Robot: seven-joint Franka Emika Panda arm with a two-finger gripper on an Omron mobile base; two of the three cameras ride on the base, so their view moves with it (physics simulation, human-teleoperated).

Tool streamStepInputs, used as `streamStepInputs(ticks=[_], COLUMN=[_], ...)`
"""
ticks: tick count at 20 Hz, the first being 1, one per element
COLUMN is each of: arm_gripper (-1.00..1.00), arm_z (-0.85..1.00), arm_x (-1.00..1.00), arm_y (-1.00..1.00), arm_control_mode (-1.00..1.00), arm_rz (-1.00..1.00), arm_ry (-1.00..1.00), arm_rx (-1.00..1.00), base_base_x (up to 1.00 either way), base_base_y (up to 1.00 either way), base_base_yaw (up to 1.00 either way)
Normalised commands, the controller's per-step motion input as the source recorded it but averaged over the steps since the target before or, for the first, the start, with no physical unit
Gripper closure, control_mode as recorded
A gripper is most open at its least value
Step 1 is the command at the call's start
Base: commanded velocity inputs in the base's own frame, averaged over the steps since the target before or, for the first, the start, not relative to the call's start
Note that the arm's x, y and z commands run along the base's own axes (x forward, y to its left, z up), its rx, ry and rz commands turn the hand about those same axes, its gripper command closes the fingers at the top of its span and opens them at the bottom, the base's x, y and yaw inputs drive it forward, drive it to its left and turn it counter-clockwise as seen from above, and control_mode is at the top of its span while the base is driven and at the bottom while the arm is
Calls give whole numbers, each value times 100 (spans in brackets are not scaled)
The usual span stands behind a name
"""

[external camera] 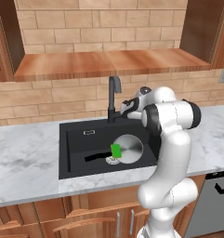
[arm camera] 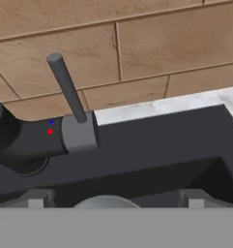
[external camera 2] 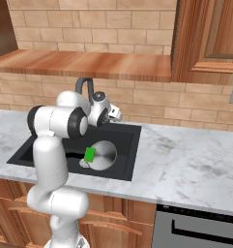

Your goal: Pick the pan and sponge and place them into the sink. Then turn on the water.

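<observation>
No readable text; only a blue and a red dot on the faucet (arm camera: 40, 135)

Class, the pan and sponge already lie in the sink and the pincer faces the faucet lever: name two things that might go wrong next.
1. The open pincer may slip off the thin grey faucet lever instead of pushing it.
2. Water might knock the small green sponge, perched on the shiny silver pan, into the black sink.

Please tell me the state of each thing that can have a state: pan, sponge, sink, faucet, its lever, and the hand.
Pan: lying in the sink, handle toward the left.
Sponge: resting on the pan.
Sink: holds pan and sponge, no water visible.
Faucet: no stream running.
Lever: raised at a tilt, untouched.
Hand: open, empty, close in front of the lever.
</observation>
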Motion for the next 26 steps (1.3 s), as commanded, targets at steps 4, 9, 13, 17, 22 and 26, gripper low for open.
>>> streamStepInputs(ticks=[4,9,13,17,22,26], arm_gripper=[-100,-100,-100,-100,-100,-100], arm_z=[0,0,0,0,-1,-27], arm_x=[21,25,22,22,22,18], arm_y=[6,0,0,4,3,0], arm_control_mode=[-100,-100,-100,-100,-100,-100], arm_rz=[0,0,0,0,0,1], arm_ry=[0,0,0,0,0,0], arm_rx=[1,0,0,1,0,-2], base_base_x=[0,0,0,0,0,0], base_base_y=[0,0,0,0,0,0], base_base_yaw=[0,0,0,0,0,0])
